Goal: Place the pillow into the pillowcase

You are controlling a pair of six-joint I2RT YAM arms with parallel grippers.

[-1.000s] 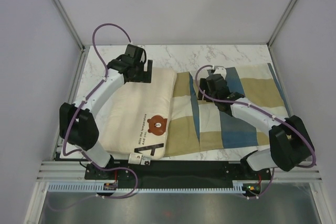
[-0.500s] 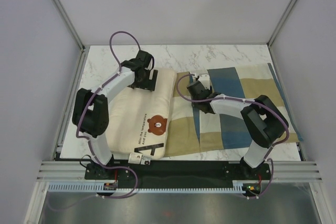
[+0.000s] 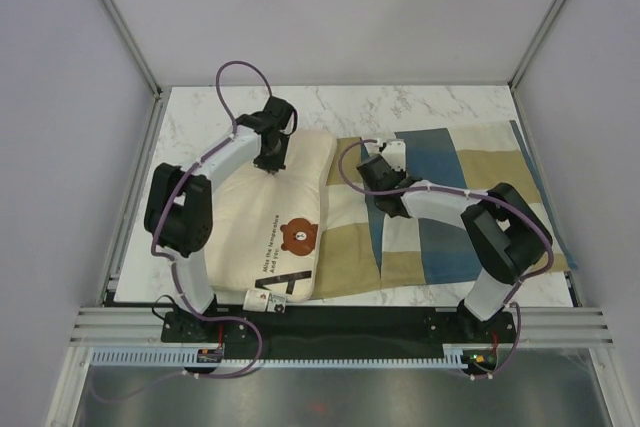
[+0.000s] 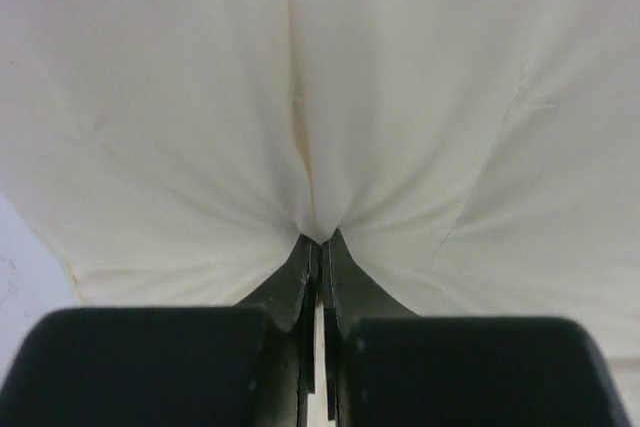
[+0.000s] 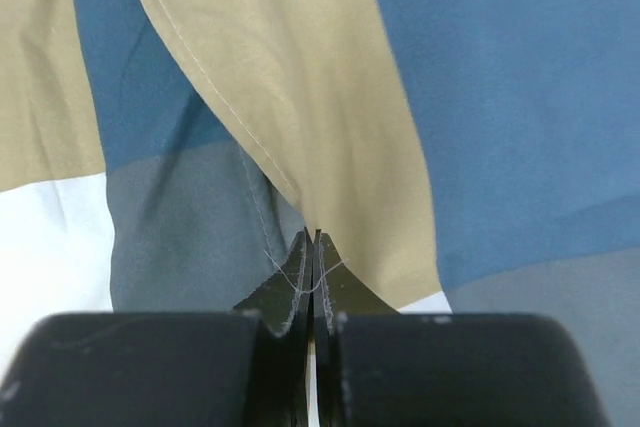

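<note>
Well, the plump cream-white rectangular pillow [image 3: 262, 212], soft matte cloth with a small brown bear face and a line of dark text near its lower end, lies on the left half of the white veined marble table [image 3: 430, 107]. Its right edge meets the pillowcase [image 3: 500, 162], a thin limp cover in big blue, tan and cream checked blocks spread flat over the right half. The left gripper [image 3: 268, 159] sits on the pillow's upper part, jaws clenched on a pinch of its cloth, with creases fanning out from the nip. The right gripper [image 3: 378, 179], mid-frame, is clamped on a folded tan hem of the pillowcase, stitching and loose threads showing. The right arm lies across the checks, hiding part of them, and a purple cable [image 3: 240, 67] arches above the left arm.
</note>
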